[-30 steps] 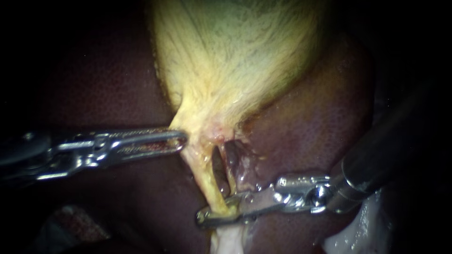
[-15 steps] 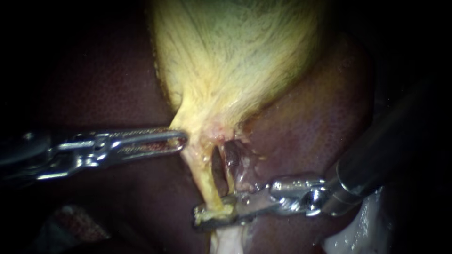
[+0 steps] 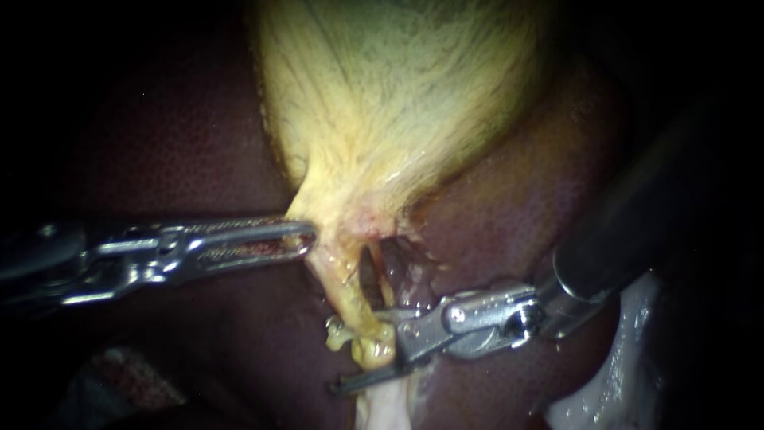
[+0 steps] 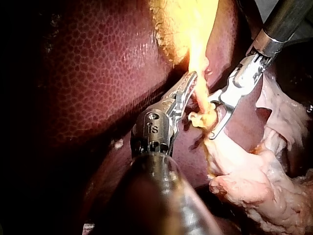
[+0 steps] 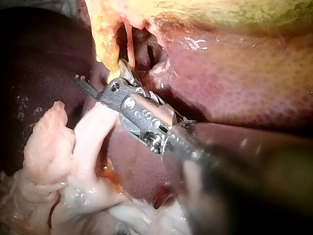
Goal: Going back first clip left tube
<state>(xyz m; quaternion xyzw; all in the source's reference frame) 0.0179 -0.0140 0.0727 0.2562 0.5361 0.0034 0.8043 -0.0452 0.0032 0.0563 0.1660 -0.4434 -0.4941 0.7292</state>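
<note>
The yellow gallbladder [image 3: 390,103] narrows down to two strands with a dark gap between them. The left tube [image 3: 334,287] is the thicker yellow one. My left instrument [image 3: 306,237] holds the gallbladder's neck, its jaws shut on that tissue, as the left wrist view [image 4: 193,78] also shows. My right instrument [image 3: 358,350] stands at the lower end of the left tube with its jaws open, one above and one below a bunched yellow lump of the tube. In the right wrist view [image 5: 102,73] the two jaws spread apart beside the tube [image 5: 105,49]. No clip can be made out.
Dark red liver [image 3: 517,215] surrounds the gallbladder on both sides. Pale, loose tissue [image 3: 629,350] lies under the right instrument's shaft and spreads below the tubes [image 5: 63,147]. A thin right strand [image 3: 390,291] runs close beside the left tube.
My right instrument's jaws, shut across the left tube's lower end before, now stand open, and its wrist has risen and shifted left. The tube's end looks bunched. The left instrument is unmoved.
</note>
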